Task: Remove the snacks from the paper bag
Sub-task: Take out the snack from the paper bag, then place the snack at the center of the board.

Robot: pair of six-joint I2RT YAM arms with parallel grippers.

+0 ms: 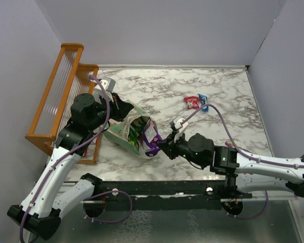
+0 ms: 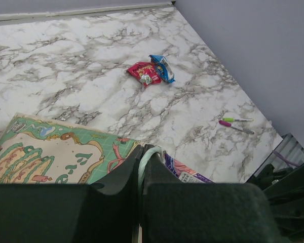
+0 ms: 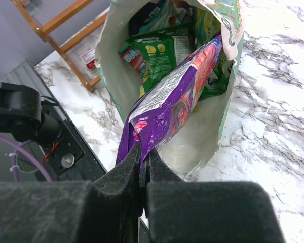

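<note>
The pale-green paper bag (image 1: 122, 132) lies on its side on the marble table, mouth toward the right arm. My left gripper (image 2: 141, 152) is shut on the bag's thin handle (image 2: 148, 158) at the bag's upper edge. My right gripper (image 3: 144, 154) is shut on a purple snack packet (image 3: 175, 104) that sticks half out of the bag's mouth (image 3: 213, 136); it also shows in the top view (image 1: 151, 139). Green packets (image 3: 159, 55) lie deeper inside. A red packet (image 1: 191, 102) and a blue packet (image 1: 203, 102) lie on the table near the back, right of centre.
An orange wooden rack (image 1: 61, 96) stands along the left wall beside the bag. Two thin pens (image 2: 236, 123) lie near the right wall. Grey walls close the table at the back and both sides.
</note>
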